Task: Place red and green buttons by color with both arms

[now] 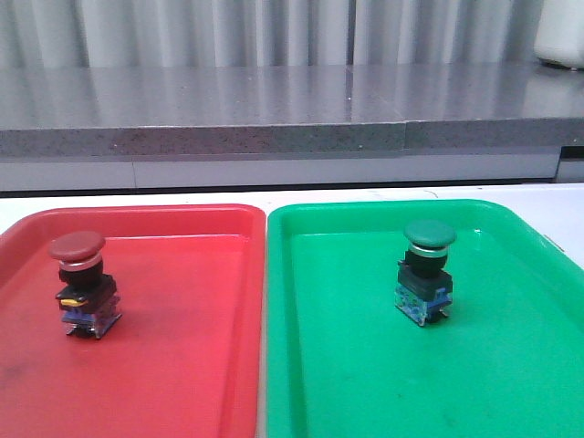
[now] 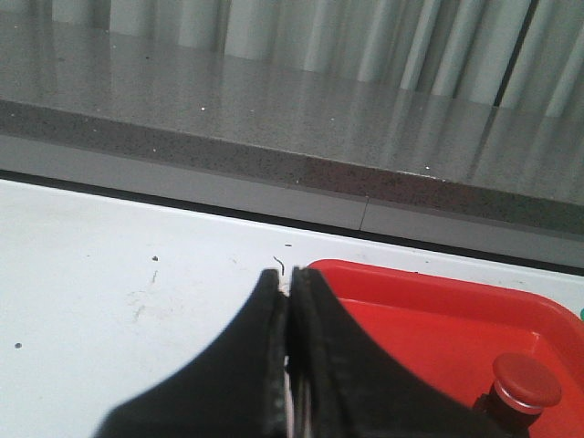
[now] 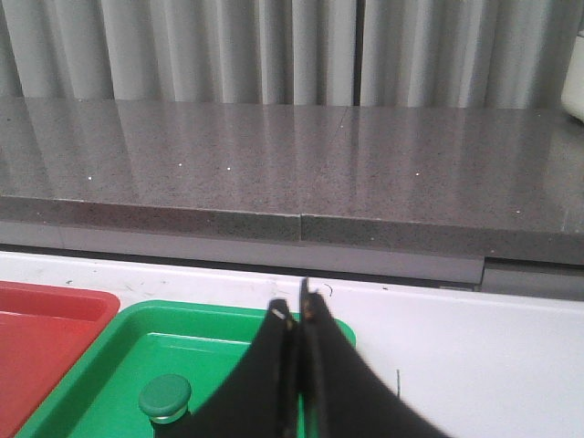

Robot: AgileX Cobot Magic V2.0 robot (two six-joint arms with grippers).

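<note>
The red button (image 1: 82, 283) stands upright in the red tray (image 1: 182, 365), at its left side. The green button (image 1: 425, 270) stands upright in the green tray (image 1: 383, 383), toward its back. Neither gripper shows in the front view. In the left wrist view my left gripper (image 2: 286, 281) is shut and empty above the red tray's far left corner (image 2: 365, 278); the red button's cap (image 2: 526, 383) is apart from it, to one side. In the right wrist view my right gripper (image 3: 297, 310) is shut and empty over the green tray's far rim (image 3: 201, 315); the green cap (image 3: 164, 396) is beside it.
The two trays lie side by side on a white table (image 1: 566, 210). A grey stone ledge (image 1: 274, 109) with a curtain behind it runs along the table's far edge. A white object (image 1: 561, 36) stands at the ledge's far right.
</note>
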